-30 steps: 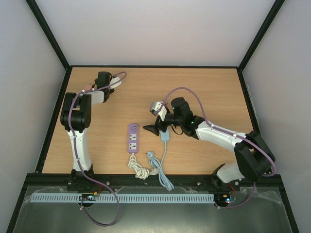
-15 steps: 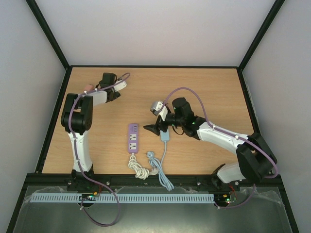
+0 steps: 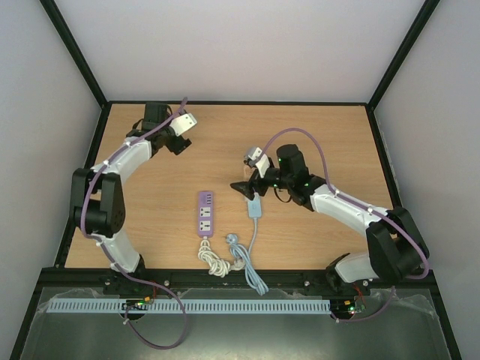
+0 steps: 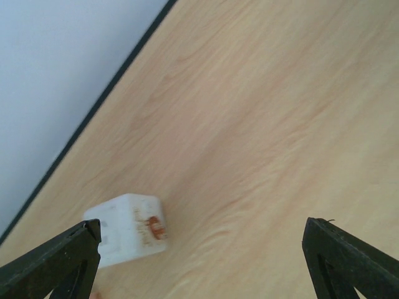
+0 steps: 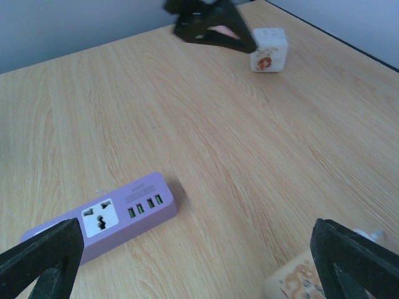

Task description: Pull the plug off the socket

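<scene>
The purple power strip lies flat mid-table, and its universal socket is empty in the right wrist view. The light-blue plug lies on the table just right of the strip, apart from it, with its cable running toward the near edge. A patterned corner of the plug shows by my right finger. My right gripper is open and empty just behind the plug. My left gripper is open and empty at the back left, hovering over bare wood.
A white cube adapter with an orange mark lies beside my left gripper's left finger; it also shows in the right wrist view. The strip's white cord is coiled by the near edge. A black frame rims the table.
The left arm has moved its elbow out to the left and its gripper has swung right. The right gripper has drawn back a little from the plug. Strip and plug have not moved.
</scene>
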You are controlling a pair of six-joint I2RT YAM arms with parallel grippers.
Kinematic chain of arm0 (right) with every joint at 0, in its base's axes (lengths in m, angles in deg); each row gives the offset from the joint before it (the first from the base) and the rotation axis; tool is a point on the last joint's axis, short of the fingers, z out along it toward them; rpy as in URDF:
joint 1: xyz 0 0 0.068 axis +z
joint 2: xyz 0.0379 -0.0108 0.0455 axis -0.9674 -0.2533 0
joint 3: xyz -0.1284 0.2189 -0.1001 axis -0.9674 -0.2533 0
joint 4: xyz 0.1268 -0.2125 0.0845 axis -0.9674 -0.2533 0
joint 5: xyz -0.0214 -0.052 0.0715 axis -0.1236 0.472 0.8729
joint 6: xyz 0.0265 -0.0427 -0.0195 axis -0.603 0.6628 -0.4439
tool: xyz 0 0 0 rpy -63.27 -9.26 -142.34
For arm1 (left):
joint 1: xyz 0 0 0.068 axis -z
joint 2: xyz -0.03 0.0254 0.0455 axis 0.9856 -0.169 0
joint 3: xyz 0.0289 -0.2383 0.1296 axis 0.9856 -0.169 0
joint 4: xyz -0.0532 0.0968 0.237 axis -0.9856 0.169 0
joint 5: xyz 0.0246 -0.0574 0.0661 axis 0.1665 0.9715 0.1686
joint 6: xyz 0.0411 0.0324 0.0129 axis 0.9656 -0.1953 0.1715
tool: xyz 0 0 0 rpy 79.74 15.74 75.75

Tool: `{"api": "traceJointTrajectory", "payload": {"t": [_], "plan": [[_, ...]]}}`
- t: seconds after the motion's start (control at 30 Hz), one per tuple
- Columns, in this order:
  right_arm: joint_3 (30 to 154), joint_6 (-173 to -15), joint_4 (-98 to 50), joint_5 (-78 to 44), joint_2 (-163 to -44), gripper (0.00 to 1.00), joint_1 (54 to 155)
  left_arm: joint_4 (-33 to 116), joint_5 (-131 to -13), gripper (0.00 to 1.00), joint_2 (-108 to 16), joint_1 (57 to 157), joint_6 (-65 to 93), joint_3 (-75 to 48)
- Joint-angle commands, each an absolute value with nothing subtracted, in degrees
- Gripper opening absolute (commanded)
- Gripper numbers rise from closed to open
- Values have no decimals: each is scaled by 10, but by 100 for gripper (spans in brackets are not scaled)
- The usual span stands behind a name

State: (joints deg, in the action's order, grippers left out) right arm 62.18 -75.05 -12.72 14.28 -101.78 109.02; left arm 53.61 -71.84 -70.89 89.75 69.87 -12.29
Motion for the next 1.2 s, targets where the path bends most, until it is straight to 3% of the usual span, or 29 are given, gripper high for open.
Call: {"api": "traceJointTrajectory", "payload": {"t": [0.0, 0.23, 0.5, 0.9, 1.17], "plan": [[653, -764, -161, 166, -1002, 98, 1057, 599, -616, 91, -659, 914, 677, -163], [652, -726, -222, 159, -995, 98, 1041, 652, -589, 91, -604, 940, 665, -212], [670, -683, -297, 204, -1007, 98, 1053, 677, -593, 100, -509, 962, 617, -304], [692, -572, -397, 103, -1065, 95, 1256, 659, -553, 99, -454, 857, 519, -353], [713, -574, -392, 62, -1136, 92, 1361, 650, -546, 99, -430, 842, 518, -399]]}}
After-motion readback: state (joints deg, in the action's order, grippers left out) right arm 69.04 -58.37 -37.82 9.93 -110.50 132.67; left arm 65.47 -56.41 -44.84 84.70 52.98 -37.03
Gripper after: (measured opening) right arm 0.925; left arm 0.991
